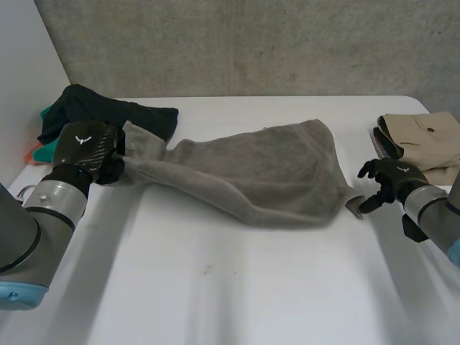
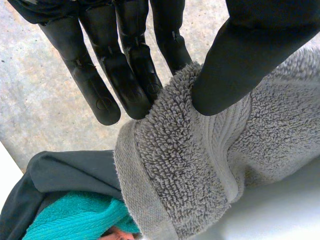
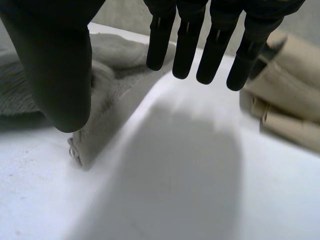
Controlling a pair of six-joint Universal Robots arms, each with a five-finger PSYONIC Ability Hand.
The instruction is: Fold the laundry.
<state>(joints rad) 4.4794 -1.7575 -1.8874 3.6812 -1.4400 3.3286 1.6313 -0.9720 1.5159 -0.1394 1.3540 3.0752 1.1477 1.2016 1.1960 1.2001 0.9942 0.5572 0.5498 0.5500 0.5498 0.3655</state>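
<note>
Left hand (image 1: 85, 146) pinches one end of the grey towel (image 1: 266, 172), which runs lengthwise to my right hand (image 1: 392, 178), open, empty, seemingly just beside the far corner.

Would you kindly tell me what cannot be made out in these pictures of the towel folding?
- Head view: the black left hand covers the pinched end of the grey terry towel.
- Head view: the picture's edge cuts off the folded beige garment.
- Right wrist view: the thumb of the black right hand hides part of the towel's corner.
</note>
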